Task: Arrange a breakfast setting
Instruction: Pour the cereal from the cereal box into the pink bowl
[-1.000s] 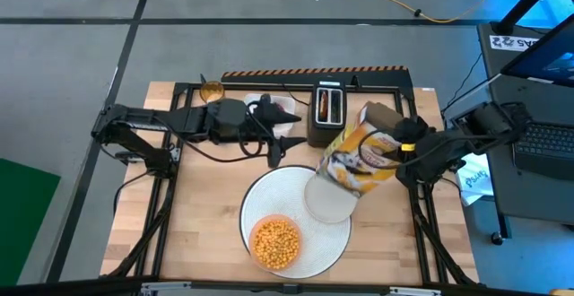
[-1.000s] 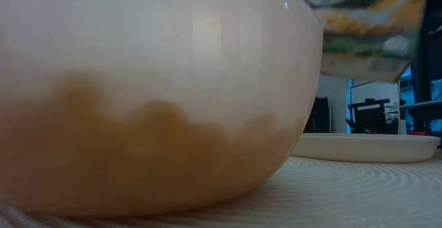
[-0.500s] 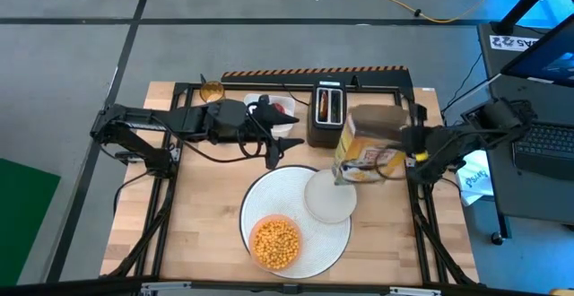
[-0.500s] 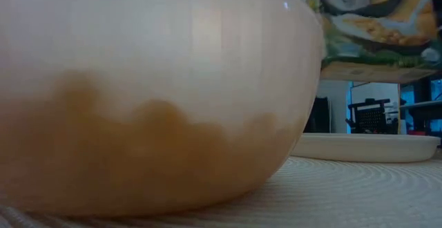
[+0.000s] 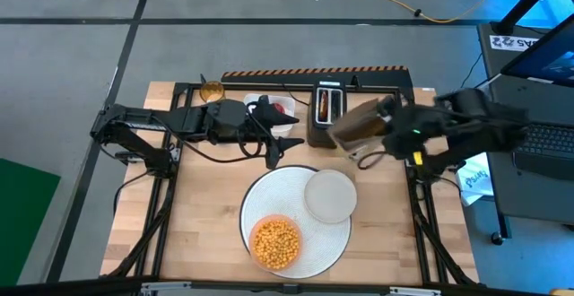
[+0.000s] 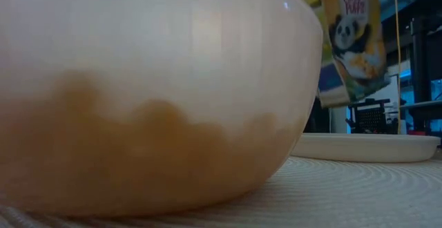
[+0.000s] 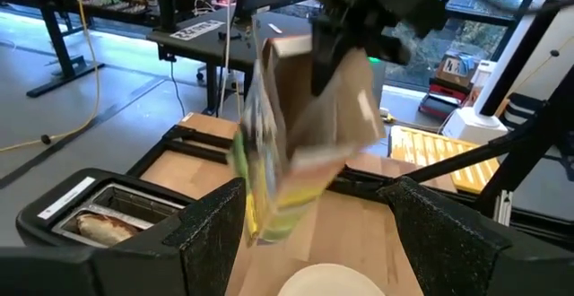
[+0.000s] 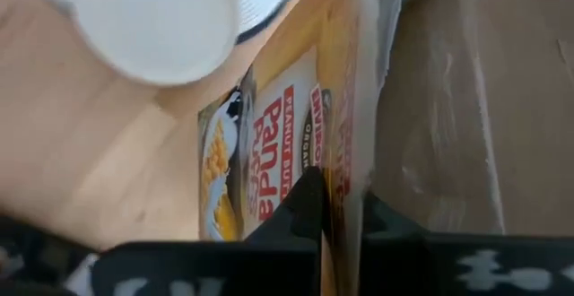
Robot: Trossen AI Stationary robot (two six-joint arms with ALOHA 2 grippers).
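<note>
The orange bowl (image 5: pixel 274 242) of yellow cereal puffs (image 5: pixel 274 239) sits at the near side of the big round white placemat (image 5: pixel 269 193). The small pale plate (image 5: pixel 331 195) rests on the placemat's far right. My right gripper (image 5: pixel 389 122) is shut on a yellow Panda Puffs cereal box (image 5: pixel 359 126), held in the air beside the black toaster (image 5: pixel 327 108). My left gripper (image 5: pixel 273 152) is open and empty, just beyond the placemat's far edge. A red apple (image 5: pixel 281 109) lies in the white tray (image 5: pixel 260 101). An amber see-through cup or bowl stands at the far left. No spoon shows. My right gripper pinches one wall of the box at its open top end (image 8: pixel 345 175), one finger (image 8: pixel 308 204) on the printed face and the other (image 8: pixel 387 224) on the brown cardboard side. The fingers come from above. The box hangs below them, lifted clear of the table (image 7: pixel 296 143).
The toaster holds toast (image 7: pixel 99 224) in its slot. The low view is mostly filled by the bowl (image 6: pixel 152 97), with the plate (image 6: pixel 366 146) and the hanging box (image 6: pixel 349 41) behind. Bare wood lies to the placemat's left and right.
My right gripper has carried the cereal box toward the table's far edge, away from above the plate to beside the toaster. The box has turned from lying tipped over the plate to hanging nearly upright. My left arm has kept still.
</note>
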